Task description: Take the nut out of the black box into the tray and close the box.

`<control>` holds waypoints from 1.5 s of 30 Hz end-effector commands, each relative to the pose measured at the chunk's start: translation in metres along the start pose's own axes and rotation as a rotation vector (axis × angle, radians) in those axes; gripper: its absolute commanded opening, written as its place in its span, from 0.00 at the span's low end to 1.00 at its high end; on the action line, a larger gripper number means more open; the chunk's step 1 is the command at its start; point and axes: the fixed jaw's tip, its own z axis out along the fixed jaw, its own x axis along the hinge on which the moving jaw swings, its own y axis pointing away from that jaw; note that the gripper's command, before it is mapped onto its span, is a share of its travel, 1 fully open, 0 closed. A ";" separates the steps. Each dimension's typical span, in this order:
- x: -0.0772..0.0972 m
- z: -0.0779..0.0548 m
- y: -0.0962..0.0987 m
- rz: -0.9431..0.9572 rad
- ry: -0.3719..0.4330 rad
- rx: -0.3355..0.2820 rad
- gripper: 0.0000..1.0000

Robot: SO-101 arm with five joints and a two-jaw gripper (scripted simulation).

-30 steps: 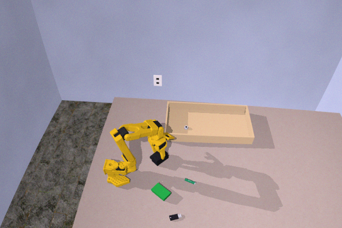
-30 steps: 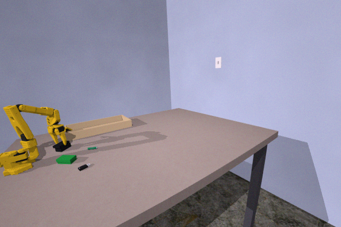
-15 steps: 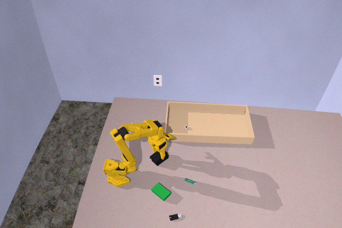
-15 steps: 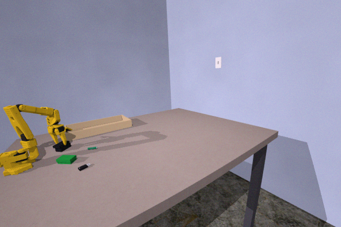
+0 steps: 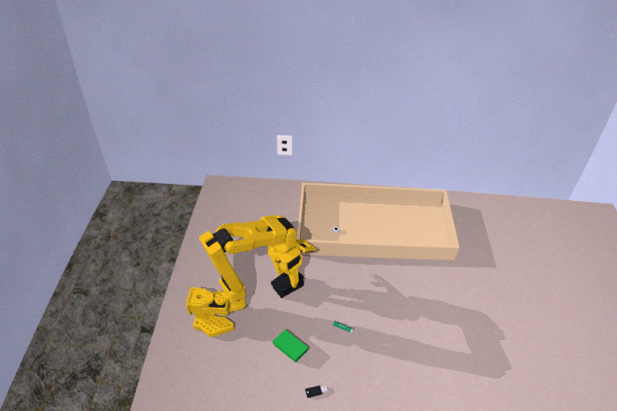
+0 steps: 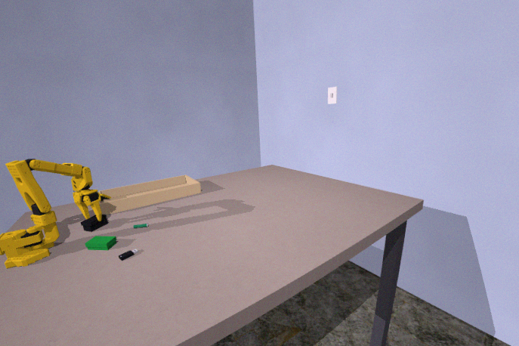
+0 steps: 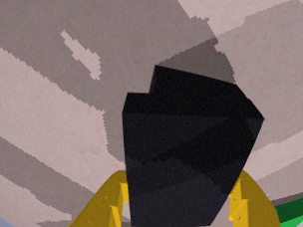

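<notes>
The nut (image 5: 336, 229) lies in the wooden tray (image 5: 391, 252) (image 6: 158, 199), near its left end; nothing else shows in there. My gripper (image 5: 288, 280) (image 6: 93, 219) (image 7: 182, 175) points down in front of the tray's left end and is shut on the black lid (image 5: 280, 283) (image 7: 169, 134), a finger on either side. The black base (image 7: 194, 86) is under the lid and sticks out past its far edge in the wrist view, so the two look askew. Black on black hides how far the lid is down and whether the base touches the table.
A closed green box (image 5: 290, 345) (image 6: 100, 242) stands nearer the front. A small green cylinder (image 5: 342, 327) (image 6: 140, 225) lies right of it. A black USB stick (image 5: 314, 390) (image 6: 126, 254) lies nearest the front. The tray's wall is close behind the gripper.
</notes>
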 end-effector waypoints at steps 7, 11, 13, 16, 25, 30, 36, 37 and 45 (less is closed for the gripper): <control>-0.009 -0.004 -0.005 0.053 -0.043 0.006 0.21; -0.009 -0.004 -0.006 0.059 -0.043 0.005 0.21; -0.010 -0.004 -0.006 0.060 -0.043 0.005 0.21; -0.010 -0.004 -0.006 0.060 -0.043 0.005 0.21; -0.010 -0.004 -0.006 0.060 -0.043 0.005 0.21; -0.010 -0.004 -0.006 0.060 -0.043 0.005 0.21; -0.010 -0.004 -0.006 0.061 -0.043 0.005 0.21; -0.010 -0.004 -0.006 0.061 -0.043 0.005 0.21; -0.010 -0.004 -0.004 0.087 -0.043 0.005 0.21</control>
